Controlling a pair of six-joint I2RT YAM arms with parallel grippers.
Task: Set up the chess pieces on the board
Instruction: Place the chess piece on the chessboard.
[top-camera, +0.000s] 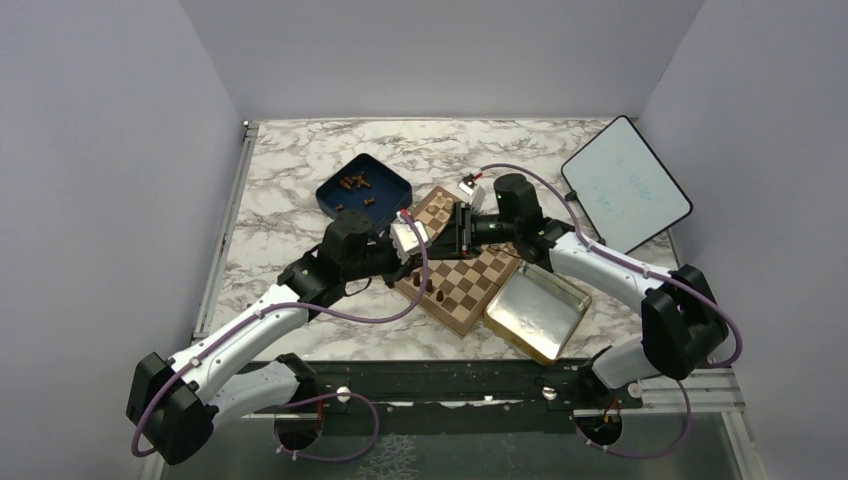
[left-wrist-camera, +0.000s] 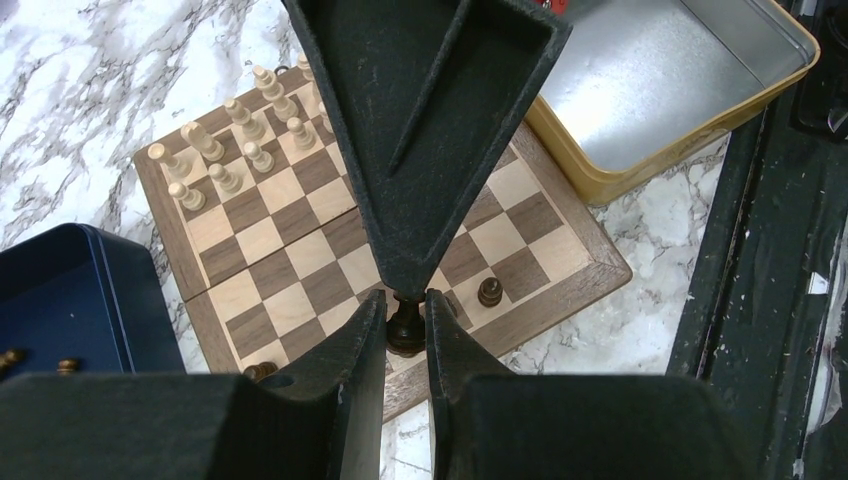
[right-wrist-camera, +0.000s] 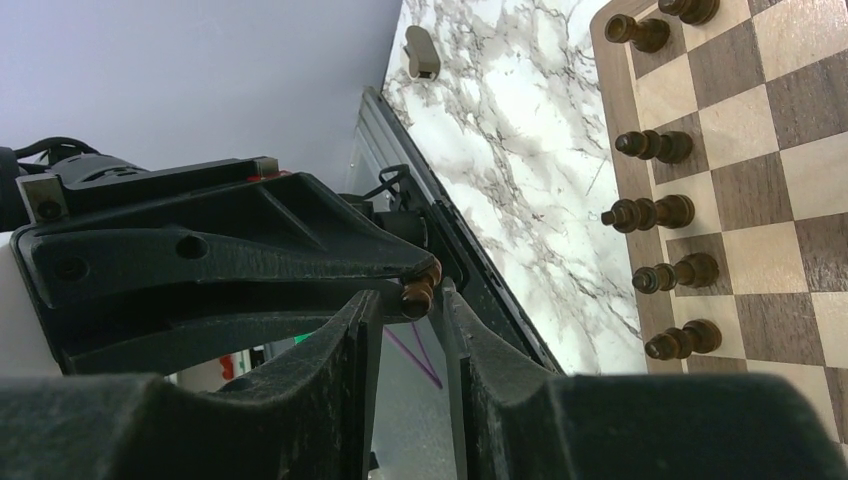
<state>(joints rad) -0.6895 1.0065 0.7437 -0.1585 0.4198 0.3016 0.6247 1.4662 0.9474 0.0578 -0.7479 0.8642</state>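
The board (top-camera: 470, 285) lies at mid-table, and both grippers meet just above it. My left gripper (left-wrist-camera: 405, 298) is shut on a dark brown chess piece (left-wrist-camera: 405, 328), held tipped on its side over the board's near edge (left-wrist-camera: 560, 290). My right gripper (right-wrist-camera: 412, 294) stands open. Its fingers (right-wrist-camera: 455, 330) are on either side of that same piece (right-wrist-camera: 417, 292), with a gap still showing on the left side. One right finger (left-wrist-camera: 420, 130) covers the piece's top in the left wrist view. Several dark pieces (right-wrist-camera: 665, 212) stand in a row along one board edge (right-wrist-camera: 610, 120).
Pale chessmen (left-wrist-camera: 225, 150) fill the board's far rows. A dark blue box (top-camera: 365, 185) behind the board holds more dark pieces. A gold-rimmed metal tray (top-camera: 537, 312) touches the board's right corner. A white tablet (top-camera: 625, 185) leans at the back right.
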